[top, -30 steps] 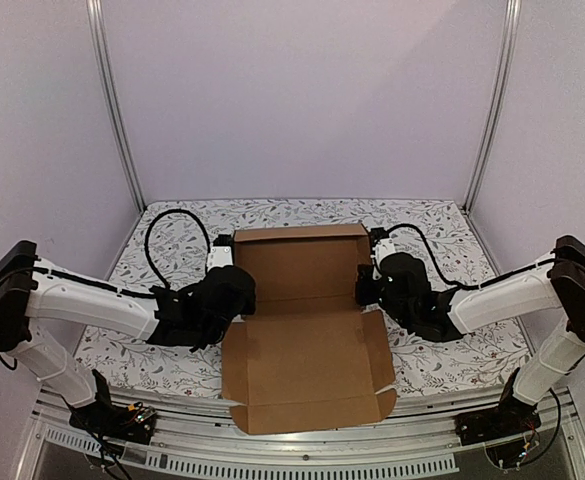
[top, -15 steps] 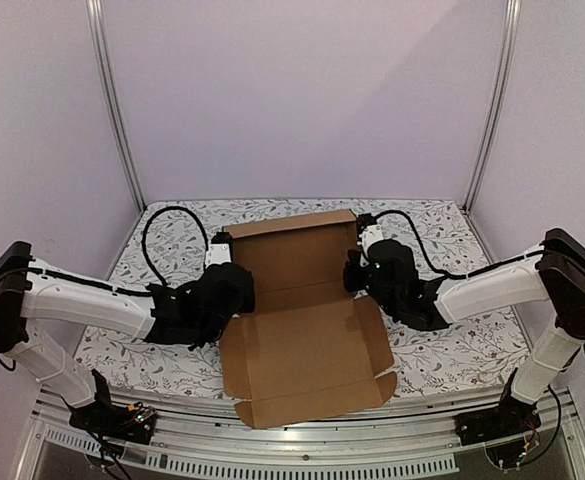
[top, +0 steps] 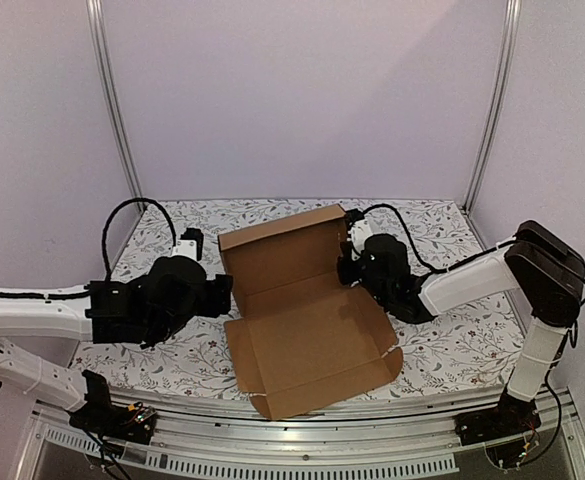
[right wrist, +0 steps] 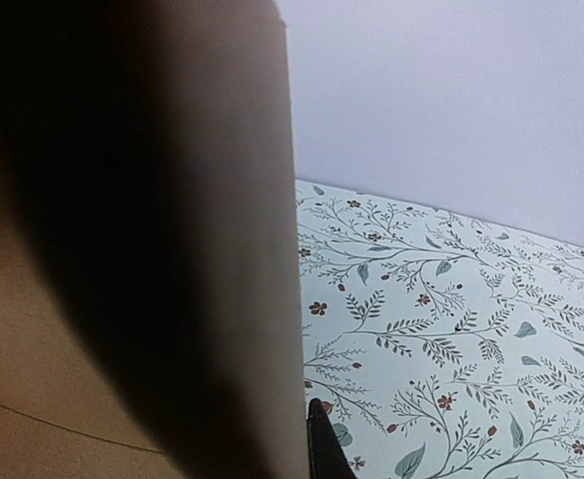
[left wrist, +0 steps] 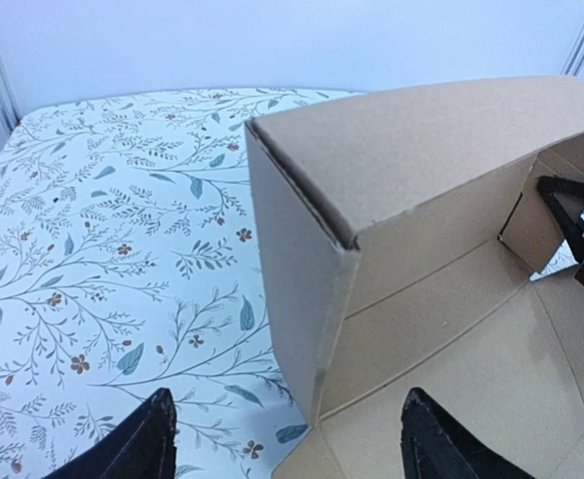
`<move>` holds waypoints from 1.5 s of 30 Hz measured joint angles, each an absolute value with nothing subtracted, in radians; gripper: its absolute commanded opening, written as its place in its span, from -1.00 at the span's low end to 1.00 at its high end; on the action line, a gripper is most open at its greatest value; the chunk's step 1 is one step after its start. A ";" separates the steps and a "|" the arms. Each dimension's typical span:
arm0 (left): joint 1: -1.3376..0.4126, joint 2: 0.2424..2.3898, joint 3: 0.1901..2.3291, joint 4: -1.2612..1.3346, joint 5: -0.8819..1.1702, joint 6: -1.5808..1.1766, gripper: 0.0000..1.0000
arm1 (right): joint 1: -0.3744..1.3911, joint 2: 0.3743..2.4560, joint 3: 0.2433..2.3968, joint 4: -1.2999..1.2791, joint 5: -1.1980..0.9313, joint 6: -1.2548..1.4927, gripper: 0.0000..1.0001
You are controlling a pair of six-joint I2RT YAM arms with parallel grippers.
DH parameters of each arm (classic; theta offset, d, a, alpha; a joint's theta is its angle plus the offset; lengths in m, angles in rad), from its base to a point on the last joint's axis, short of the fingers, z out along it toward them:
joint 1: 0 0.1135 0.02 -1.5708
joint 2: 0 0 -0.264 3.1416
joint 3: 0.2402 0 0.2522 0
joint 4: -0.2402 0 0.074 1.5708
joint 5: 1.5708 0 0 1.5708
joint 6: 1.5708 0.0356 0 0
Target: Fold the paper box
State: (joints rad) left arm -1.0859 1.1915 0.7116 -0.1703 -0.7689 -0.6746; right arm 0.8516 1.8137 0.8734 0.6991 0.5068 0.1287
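Note:
The paper box (top: 307, 335) is a brown cardboard sheet lying open on the table, its rear panel (top: 282, 255) standing up with side flaps folded in. My left gripper (top: 217, 292) sits just left of the box's left rear corner, open and holding nothing. In the left wrist view the box corner (left wrist: 316, 299) stands between and beyond my spread fingertips (left wrist: 157, 439). My right gripper (top: 347, 262) is at the rear panel's right end, shut on the flap there. In the right wrist view the flap (right wrist: 132, 249) fills the left half, with one fingertip (right wrist: 321, 444) pressed against its edge.
The table (top: 452, 340) wears a floral cloth. Metal frame posts (top: 112, 100) rise at the back corners against pale walls. A rail runs along the near edge (top: 302, 440), and the box's front flap reaches almost to it.
My left gripper opened, let go of the box and drew back to the left. The right gripper stayed shut and moved back-left with the flap. The box turned slightly.

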 measured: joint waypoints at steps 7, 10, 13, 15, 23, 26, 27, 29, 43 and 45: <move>-1.077 0.975 0.690 -0.292 -0.680 -0.614 0.40 | 0.807 1.862 0.873 0.769 0.355 0.053 -1.00; -1.050 0.961 0.724 -0.318 -0.611 -0.566 0.10 | 0.797 1.871 0.869 0.795 0.275 0.025 -1.00; -0.993 0.991 0.794 -0.314 -0.510 -0.505 -0.47 | 0.792 1.871 0.855 0.830 0.203 -0.007 -1.00; -0.947 1.026 0.845 -0.297 -0.432 -0.485 -0.78 | 0.788 1.871 0.845 0.852 0.153 -0.031 -1.00; -0.824 1.284 1.093 -0.197 -0.117 -0.409 -1.00 | 0.782 1.875 0.830 0.882 0.046 -0.077 -1.00; -0.820 1.402 1.196 -0.152 -0.010 -0.404 -1.00 | 0.782 1.880 0.831 0.883 0.042 -0.076 -1.00; -0.820 1.439 1.221 -0.132 0.015 -0.405 -1.00 | 0.782 1.882 0.831 0.881 0.042 -0.076 -1.00; -0.819 1.496 1.249 -0.105 0.071 -0.410 -1.00 | 0.782 1.884 0.831 0.881 0.042 -0.075 -1.00; -0.818 1.681 1.283 -0.034 0.201 -0.458 -1.00 | 0.778 1.919 0.845 0.874 0.033 -0.031 -0.99; -0.818 1.692 1.279 -0.028 0.194 -0.458 -1.00 | 0.778 1.928 0.845 0.871 0.033 -0.025 -0.99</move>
State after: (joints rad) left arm -0.8181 1.6924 1.2789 -0.0277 0.1944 -0.4576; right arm 0.7776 1.9282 0.8452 0.8715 0.0326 -0.0254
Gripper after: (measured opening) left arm 0.003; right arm 0.019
